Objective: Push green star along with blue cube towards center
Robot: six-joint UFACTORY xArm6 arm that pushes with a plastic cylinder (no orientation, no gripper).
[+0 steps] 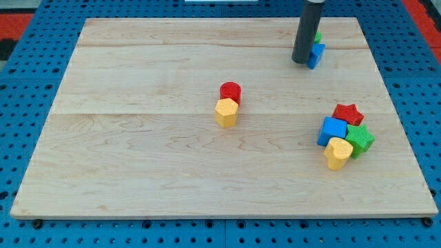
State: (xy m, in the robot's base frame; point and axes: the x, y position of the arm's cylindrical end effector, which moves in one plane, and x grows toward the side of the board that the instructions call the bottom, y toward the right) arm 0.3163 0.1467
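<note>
My tip (301, 63) rests on the board near the view's top right. Just to its right, touching or nearly touching the rod, is a small blue block (317, 55). A green block (318, 36) sits right behind the blue one, mostly hidden by the rod, so its shape cannot be made out. Both lie close to the board's top edge, far up and right of the centre.
A red cylinder (231, 91) and a yellow hexagonal block (226, 112) touch near the centre. At the right, a red star (348, 113), a blue cube (333, 131), a green block (360, 139) and a yellow heart (337, 153) form a tight cluster.
</note>
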